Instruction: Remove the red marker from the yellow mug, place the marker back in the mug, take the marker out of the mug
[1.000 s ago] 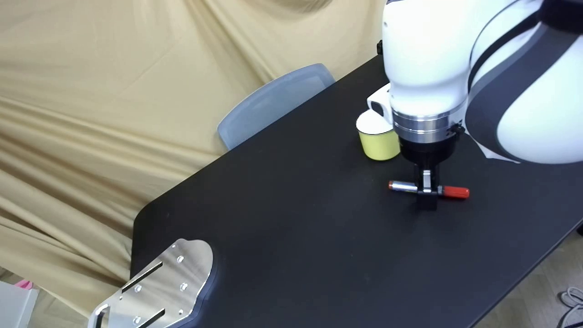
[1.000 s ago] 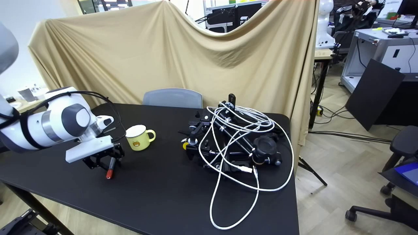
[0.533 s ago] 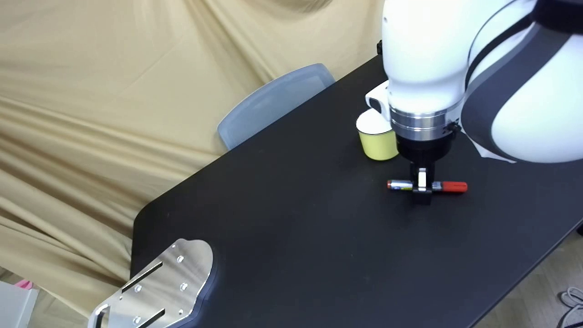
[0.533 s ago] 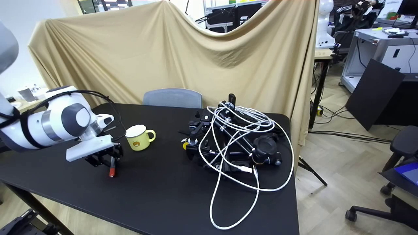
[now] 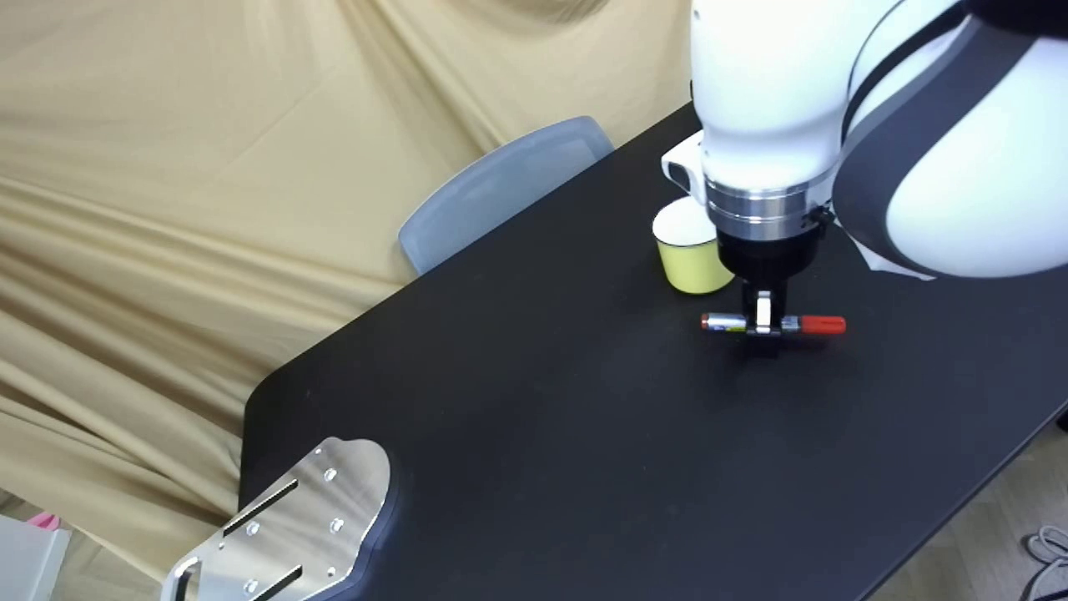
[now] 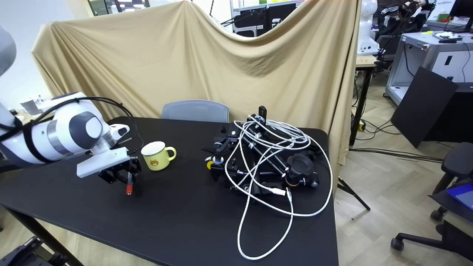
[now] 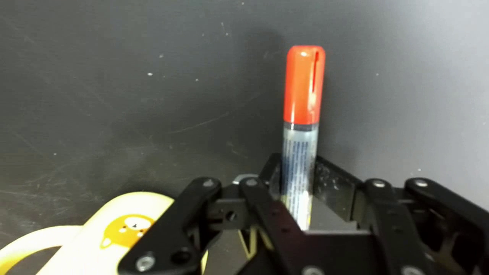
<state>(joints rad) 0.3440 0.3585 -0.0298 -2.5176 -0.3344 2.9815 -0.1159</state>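
- One pale yellow mug (image 7: 114, 236) stands at the lower left of the wrist view on a black bench (image 7: 95, 114), its handle pointing further left and an orange animal face printed on its side
- Right of it, outside the mug, is the red marker (image 7: 300, 141), red cap toward the top of the view; the claw (image 7: 297, 183) pinches its pale barrel from both sides and seems to hold it just above the bench
- Whether this is the first or last removal cannot be told
- Likely trouble: the marker lies level while the mug stands mouth up close by, so lowering it untipped would probably catch the rim, twist it in the grip or push the mug over
- In an exterior view a silver metal plate (image 5: 309, 509) is at lower left, but the mug's handle and face do not show; both exterior views show its white inside, not made out from the wrist
- On the right of an exterior view, a white cable (image 6: 277, 191) lies over black hardware (image 6: 300, 165), not seen elsewhere
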